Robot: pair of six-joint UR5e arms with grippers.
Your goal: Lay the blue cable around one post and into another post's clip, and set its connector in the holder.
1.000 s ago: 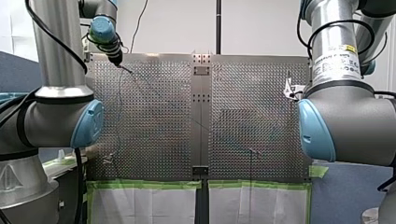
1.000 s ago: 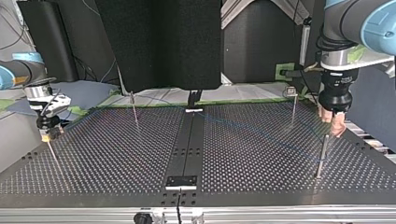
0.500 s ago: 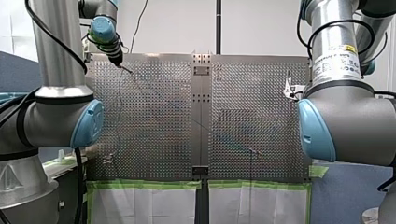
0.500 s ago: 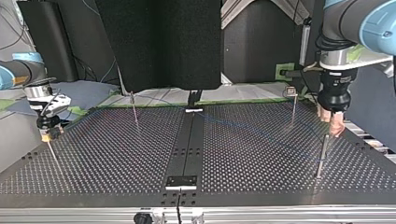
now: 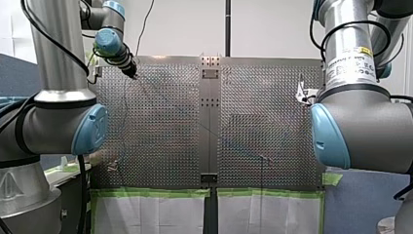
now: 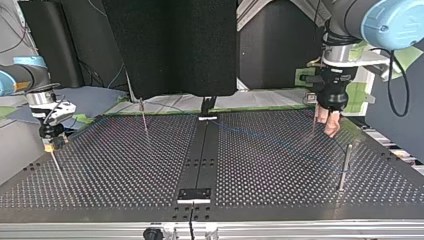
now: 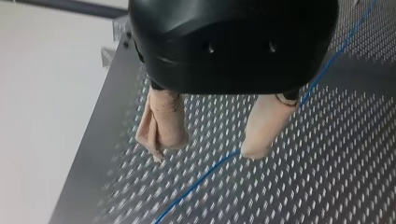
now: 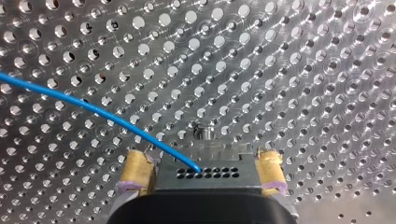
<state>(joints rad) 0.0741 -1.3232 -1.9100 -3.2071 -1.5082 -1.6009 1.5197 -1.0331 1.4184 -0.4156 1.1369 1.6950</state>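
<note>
The thin blue cable (image 6: pixel 280 143) lies across the perforated table towards a short post (image 6: pixel 344 167). My left gripper (image 6: pixel 330 124), black with beige pads, hangs open beside a taller post with a clip (image 6: pixel 314 112). In the left wrist view the cable (image 7: pixel 201 179) runs on the plate under my left gripper (image 7: pixel 205 149), close to one fingertip (image 7: pixel 257 149), and is not held. My right gripper (image 8: pixel 203 161) has its yellow pads (image 8: pixel 135 170) against both sides of the dark connector (image 8: pixel 205 173), where the cable (image 8: pixel 93 107) ends. In the top view it (image 6: pixel 50 144) stands low at the left edge.
A third post (image 6: pixel 144 115) stands at the back left in the top view. A dark centre strip (image 6: pixel 200 155) with a small block (image 6: pixel 195 194) divides the plate. Green tape (image 5: pixel 156 192) edges the plate in the front view.
My left gripper has moved away from the short post, back and to the top view's left, to the clip post. My right arm has not moved.
</note>
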